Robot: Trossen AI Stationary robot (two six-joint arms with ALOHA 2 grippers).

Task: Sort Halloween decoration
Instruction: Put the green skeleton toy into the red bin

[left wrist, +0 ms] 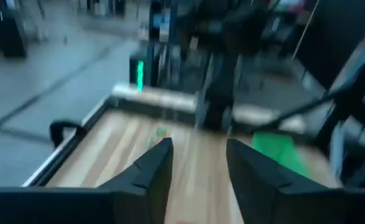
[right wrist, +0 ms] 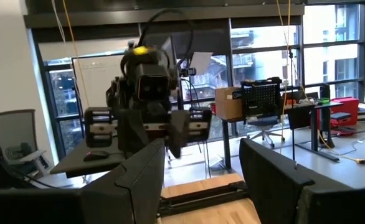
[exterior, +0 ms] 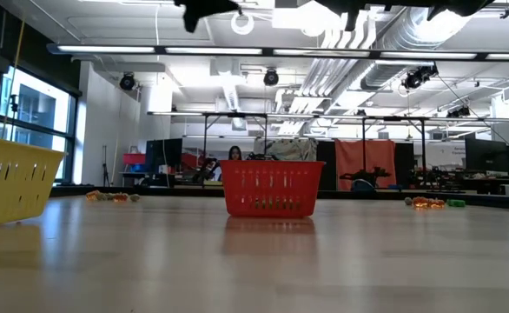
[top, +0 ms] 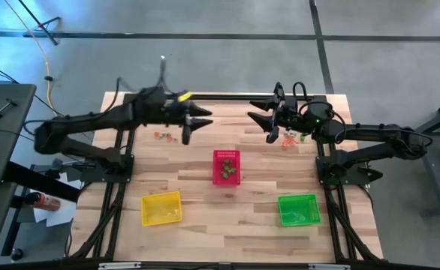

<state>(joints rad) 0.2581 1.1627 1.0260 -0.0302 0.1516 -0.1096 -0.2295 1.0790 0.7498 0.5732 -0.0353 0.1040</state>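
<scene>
The Halloween decoration lies in two small heaps on the wooden table: orange and green trinkets at the far left (top: 162, 136) (exterior: 111, 197) and at the far right (top: 289, 139) (exterior: 428, 203). A few more trinkets (top: 228, 172) lie inside the red mesh basket (top: 226, 156) (exterior: 270, 189) at the middle. My left gripper (top: 195, 124) (left wrist: 198, 162) hangs open high above the table, right of the left heap, with nothing between its fingers. My right gripper (top: 262, 120) (right wrist: 201, 162) is raised and open too, left of the right heap, facing the left arm (right wrist: 148, 106).
A yellow basket (top: 162, 208) (exterior: 11, 178) stands near the front left and a green basket (top: 299, 209) (left wrist: 276, 149) near the front right. Bare wood lies between the baskets. Black frame rails run along the table's left, right and far edges.
</scene>
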